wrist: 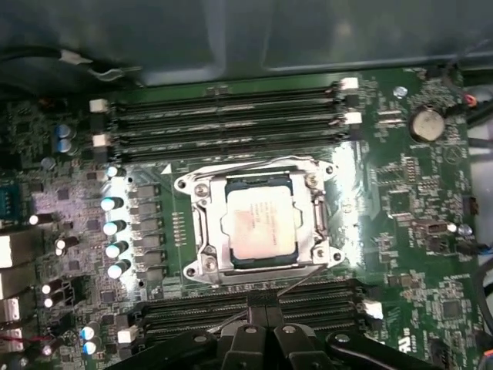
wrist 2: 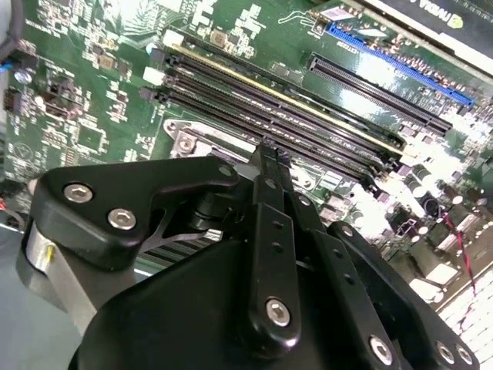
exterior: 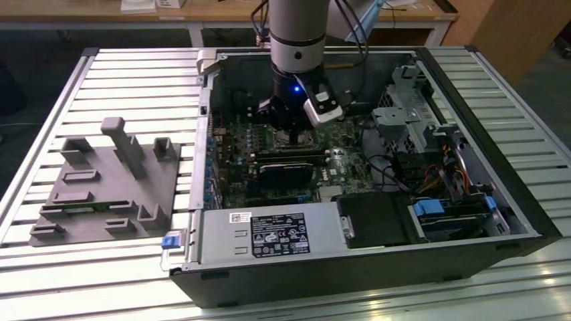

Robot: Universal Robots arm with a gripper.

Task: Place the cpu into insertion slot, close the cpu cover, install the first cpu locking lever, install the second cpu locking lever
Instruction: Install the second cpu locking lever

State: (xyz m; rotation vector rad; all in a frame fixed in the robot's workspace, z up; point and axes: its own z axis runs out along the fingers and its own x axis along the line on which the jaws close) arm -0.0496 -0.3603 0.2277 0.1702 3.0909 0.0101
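In the first wrist view the cpu [wrist: 258, 223], a square chip with a silvery-tan top, lies flat in the insertion slot [wrist: 192, 187]. The cpu cover [wrist: 206, 240], a silver frame, lies down around the chip's edges. A thin wire lever [wrist: 308, 282] runs along the socket side nearest my gripper [wrist: 266, 307]. The gripper's black fingertips are pressed together just beside the socket, with nothing between them. In the second wrist view the gripper [wrist 2: 271, 151] points at the socket corner by the memory slots. The exterior view has the gripper [exterior: 290, 137] low over the motherboard.
Long black memory slots [wrist: 231, 116] flank the socket on two sides. A black card [exterior: 290, 170] sits toward the case front, a power supply [exterior: 267, 234] and drive bay [exterior: 442, 210] beyond it. A grey fixture [exterior: 107, 184] stands on the table at the exterior view's left.
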